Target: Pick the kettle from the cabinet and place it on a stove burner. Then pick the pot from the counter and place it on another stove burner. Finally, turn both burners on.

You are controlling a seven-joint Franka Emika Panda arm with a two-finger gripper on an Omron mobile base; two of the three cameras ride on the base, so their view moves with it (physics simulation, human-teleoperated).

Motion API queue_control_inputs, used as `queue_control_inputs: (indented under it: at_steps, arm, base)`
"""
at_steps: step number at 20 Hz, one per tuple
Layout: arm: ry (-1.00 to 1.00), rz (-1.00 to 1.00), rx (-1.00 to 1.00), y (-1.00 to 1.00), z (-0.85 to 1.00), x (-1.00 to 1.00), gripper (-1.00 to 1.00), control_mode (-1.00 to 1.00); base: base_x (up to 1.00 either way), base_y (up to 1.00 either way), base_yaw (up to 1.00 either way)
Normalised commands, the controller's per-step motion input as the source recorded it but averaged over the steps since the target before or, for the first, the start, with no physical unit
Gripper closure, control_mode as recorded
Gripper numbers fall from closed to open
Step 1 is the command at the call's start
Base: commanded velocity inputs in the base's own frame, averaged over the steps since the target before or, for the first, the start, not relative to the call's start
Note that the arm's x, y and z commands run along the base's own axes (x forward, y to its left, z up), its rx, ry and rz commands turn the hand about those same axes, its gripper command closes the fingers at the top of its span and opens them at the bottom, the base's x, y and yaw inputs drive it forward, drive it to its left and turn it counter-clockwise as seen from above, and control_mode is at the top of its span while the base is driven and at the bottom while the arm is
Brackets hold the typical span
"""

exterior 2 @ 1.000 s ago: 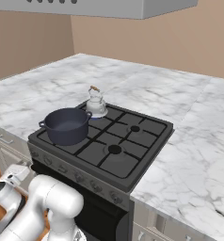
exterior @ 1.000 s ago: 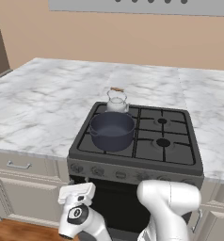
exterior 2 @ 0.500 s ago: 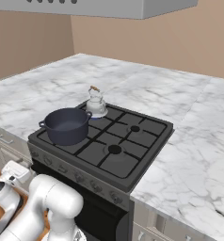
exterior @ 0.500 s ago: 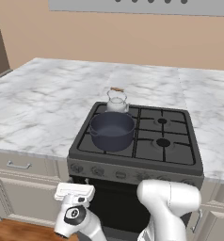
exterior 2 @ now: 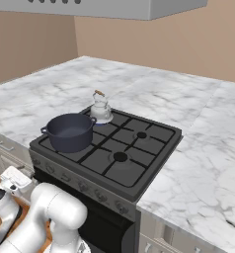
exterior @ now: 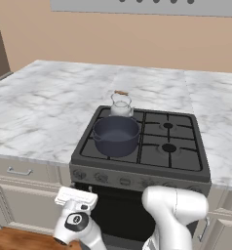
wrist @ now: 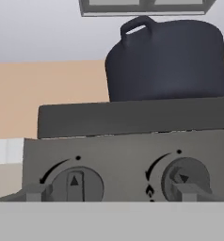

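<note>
Our gripper rises slightly vs. the range front, jaws wide & empty; pot + kettle already on burners, so knobs are next.

The pot sits on the range's front-left burner, the kettle just behind it on the rear-left burner; worktop flanks both sides.

glossy white rounded arm with smooth bulbous links, a dark grey round joint cap, and a flat white hand block.
</note>
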Motion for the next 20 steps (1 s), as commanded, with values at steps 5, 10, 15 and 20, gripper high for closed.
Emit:
queue_control_inputs:
  at_steps: [5, 10, 15, 20]
  arm:
    - [0.0, 0.01, 0.04, 0.0, 0.0, 0.15, -1.0, -1.0]
    - [0.0, 0.03, 0.0, 0.0, 0.0, 0.22, -1.0, -1.0]
    - [0.01, 0.03, 0.0, 0.0, 0.0, 0.25, -1.0, -1.0]
    - [0.03, 0.0, 0.0, 0.05, 0.0, 0.27, -1.0, -1.0]
  base:
    - [0.0, 0.0, 0.0]
    - [0.0, 0.0, 0.0]
    - [0.0, 0.0, 0.0]
    - [0.0, 0.0, 0.0]
